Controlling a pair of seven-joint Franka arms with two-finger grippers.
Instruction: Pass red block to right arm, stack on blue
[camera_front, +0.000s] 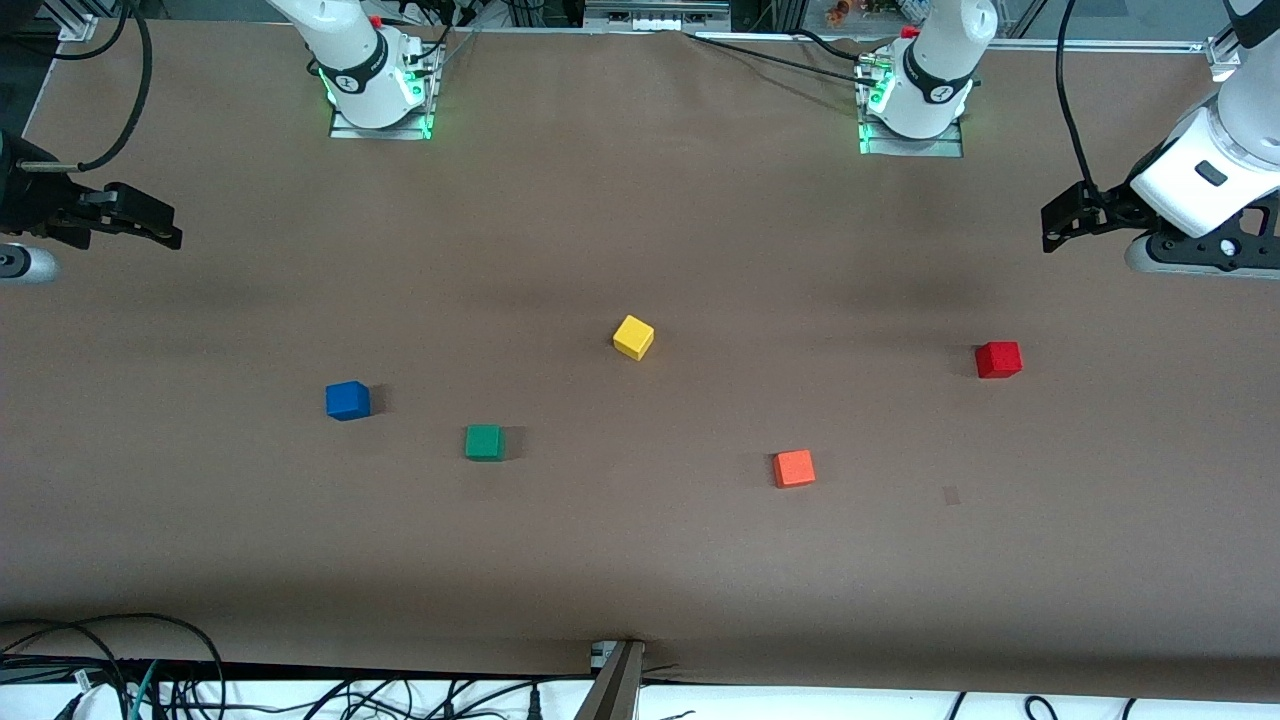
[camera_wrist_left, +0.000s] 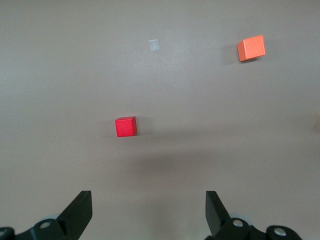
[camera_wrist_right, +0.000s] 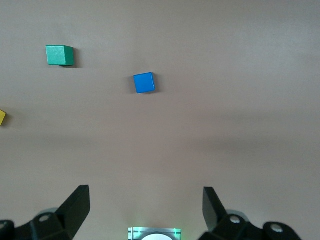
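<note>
The red block (camera_front: 998, 359) (camera_wrist_left: 125, 126) lies alone on the brown table toward the left arm's end. The blue block (camera_front: 347, 400) (camera_wrist_right: 144, 82) rests toward the right arm's end, a little nearer the front camera. My left gripper (camera_front: 1052, 225) (camera_wrist_left: 147, 197) hangs up in the air at its end of the table. It is open and empty, and apart from the red block. My right gripper (camera_front: 165, 225) (camera_wrist_right: 145, 192) hovers at its own end, also open with nothing between its fingers, and well clear of the blue block.
A yellow cube (camera_front: 633, 337) sits mid-table. The green cube (camera_front: 484, 442) (camera_wrist_right: 59, 55) lies beside the blue block. An orange cube (camera_front: 793, 468) (camera_wrist_left: 251, 48) lies nearer the camera than the red block, with a small pale mark (camera_front: 951, 495) beside it. Cables run along the table's front edge.
</note>
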